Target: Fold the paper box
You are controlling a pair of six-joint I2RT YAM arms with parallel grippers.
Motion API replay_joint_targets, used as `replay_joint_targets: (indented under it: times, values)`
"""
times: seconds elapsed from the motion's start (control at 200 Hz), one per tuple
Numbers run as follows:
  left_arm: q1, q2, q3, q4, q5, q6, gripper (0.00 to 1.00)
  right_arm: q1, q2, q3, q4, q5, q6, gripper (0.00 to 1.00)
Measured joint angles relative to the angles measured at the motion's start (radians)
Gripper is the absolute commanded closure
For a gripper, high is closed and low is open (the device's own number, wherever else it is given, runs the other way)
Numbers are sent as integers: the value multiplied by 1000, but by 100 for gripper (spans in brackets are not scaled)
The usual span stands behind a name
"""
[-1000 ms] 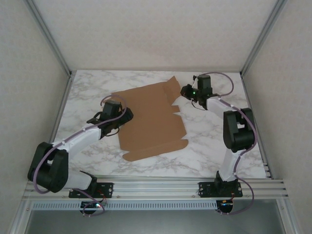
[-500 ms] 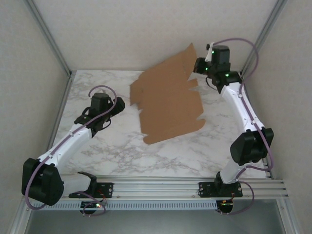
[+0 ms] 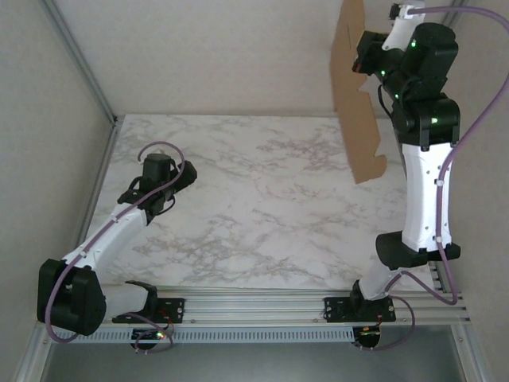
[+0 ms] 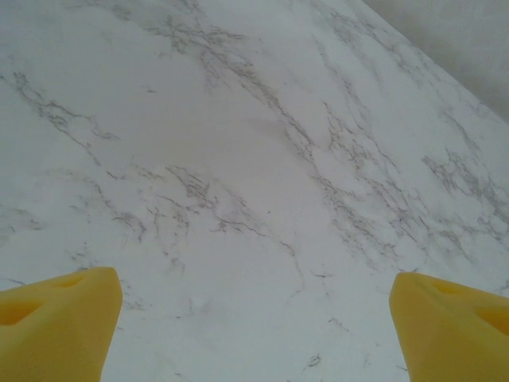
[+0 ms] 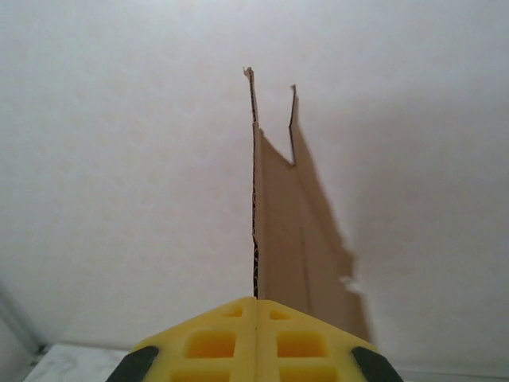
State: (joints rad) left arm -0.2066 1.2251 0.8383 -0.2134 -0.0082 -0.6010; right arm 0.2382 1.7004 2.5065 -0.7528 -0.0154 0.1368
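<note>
Since a second ago the paper box [image 3: 356, 103] has gone from lying flat on the table [image 3: 262, 207] to fully lifted. The right arm has swung up and back. The sheet now hangs near-vertical at the top right of the overhead view, almost edge-on to the camera, in front of the back wall [image 3: 231, 56]. Its top runs out of frame, and its lower end with the notched tabs shows over the table's right side.

The right gripper [image 3: 364, 60] is pinched on the sheet's upper right edge. The right wrist view confirms it: the yellow pads [image 5: 211, 342] meet on the cardboard edge with no gap. From the gripper [image 5: 256, 314] the box [image 5: 278, 231] runs straight away, ending in two narrow tabs with a slot between. Its shadow falls on the wall to the right.

The left arm has pulled off the sheet's left edge and sits at the table's left side. The left gripper [image 3: 185, 177] is spread wide, holding nothing. In the left wrist view the yellow fingertips [image 4: 60, 322] sit far apart at the bottom corners, with bare marble between them. The gripper [image 4: 254, 326] is over the table [image 4: 238, 159], not touching it.
</note>
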Motion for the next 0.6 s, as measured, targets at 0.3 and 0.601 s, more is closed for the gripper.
replay_joint_targets:
  times: [0.3,0.601]
  values:
    - [11,-21,-5,3,-14,0,12,378,397,15,-124,122,-82,100]
    - [42,-80,-25,3,-64,-2,12,651,751,-128,-92,48,90,39]
